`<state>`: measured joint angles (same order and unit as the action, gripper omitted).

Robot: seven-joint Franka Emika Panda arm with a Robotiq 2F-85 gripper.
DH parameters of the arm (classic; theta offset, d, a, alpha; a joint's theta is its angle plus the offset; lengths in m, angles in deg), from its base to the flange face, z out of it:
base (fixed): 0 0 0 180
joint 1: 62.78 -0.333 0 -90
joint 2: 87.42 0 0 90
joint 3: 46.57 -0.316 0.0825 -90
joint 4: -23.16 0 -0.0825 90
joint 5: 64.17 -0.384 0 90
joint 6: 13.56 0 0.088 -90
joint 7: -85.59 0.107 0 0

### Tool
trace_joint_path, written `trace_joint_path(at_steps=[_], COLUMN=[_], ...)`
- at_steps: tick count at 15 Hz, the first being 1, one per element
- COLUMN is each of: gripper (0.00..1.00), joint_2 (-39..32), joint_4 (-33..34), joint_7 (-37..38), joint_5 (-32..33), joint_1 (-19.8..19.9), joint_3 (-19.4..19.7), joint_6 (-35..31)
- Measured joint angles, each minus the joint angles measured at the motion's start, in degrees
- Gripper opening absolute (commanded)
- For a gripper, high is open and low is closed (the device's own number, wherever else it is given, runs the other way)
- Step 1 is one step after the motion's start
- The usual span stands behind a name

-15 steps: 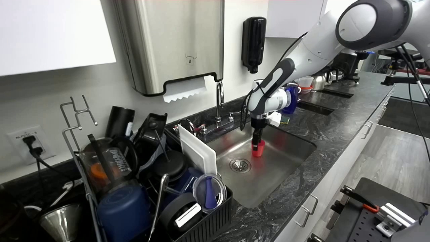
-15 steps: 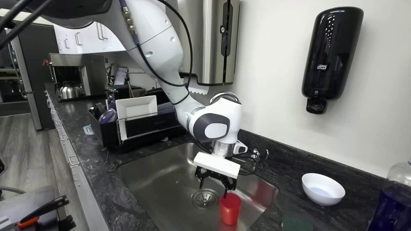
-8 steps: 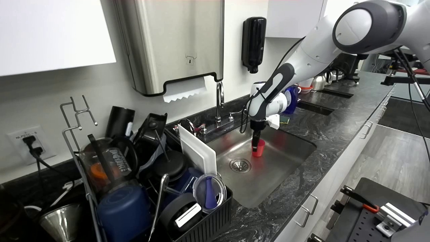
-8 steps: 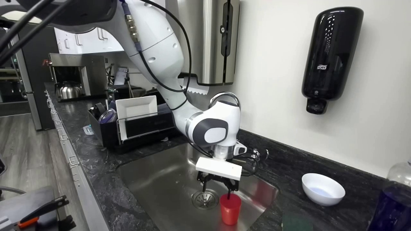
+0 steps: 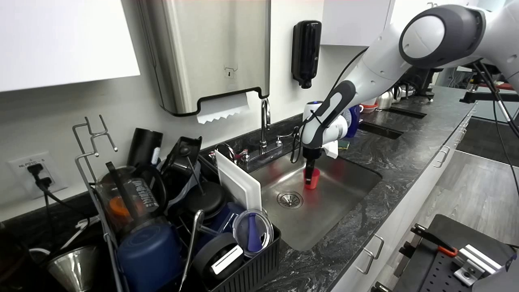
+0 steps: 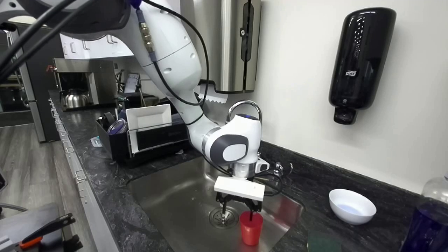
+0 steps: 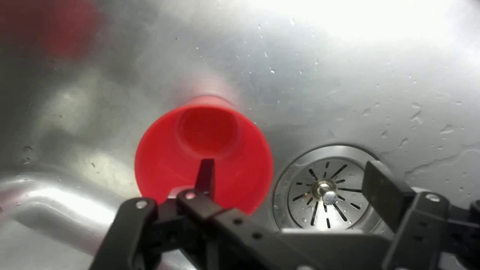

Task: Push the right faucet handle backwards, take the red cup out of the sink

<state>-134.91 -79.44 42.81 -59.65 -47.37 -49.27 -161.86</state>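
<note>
The plain bright-red cup stands upright in the rectangular stainless-steel sink, just beside the round slotted metal drain. Its smooth wall tapers from a wide open rim to a narrower base. The black two-finger gripper is spread wide, one finger at the cup's mouth, the other on the drain side.

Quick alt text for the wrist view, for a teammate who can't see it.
Red cup seen from above in a wet steel sink, one of the open fingers overlapping its mouth. The drain lies right of the cup in view, its right edge partly behind the other finger.
</note>
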Motion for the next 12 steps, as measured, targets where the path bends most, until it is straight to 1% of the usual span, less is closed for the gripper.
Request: trace_joint_path(at_steps=[9,10,11,12], gripper=[1.0,0.75,0.72,0.66], joint_2=[-0.96,-1.13,-1.23,-1.27], joint_4=[-0.04,-0.04,-0.06,-0.07], joint_7=[0.0,0.0,0.0,0.0], joint_5=[0.78,0.8,0.84,0.91], joint_1=[0.08,0.09,0.09,0.09], joint_3=[0.17,0.19,0.23,0.26], joint_6=[-1.31,-1.62,-1.95,-2.24])
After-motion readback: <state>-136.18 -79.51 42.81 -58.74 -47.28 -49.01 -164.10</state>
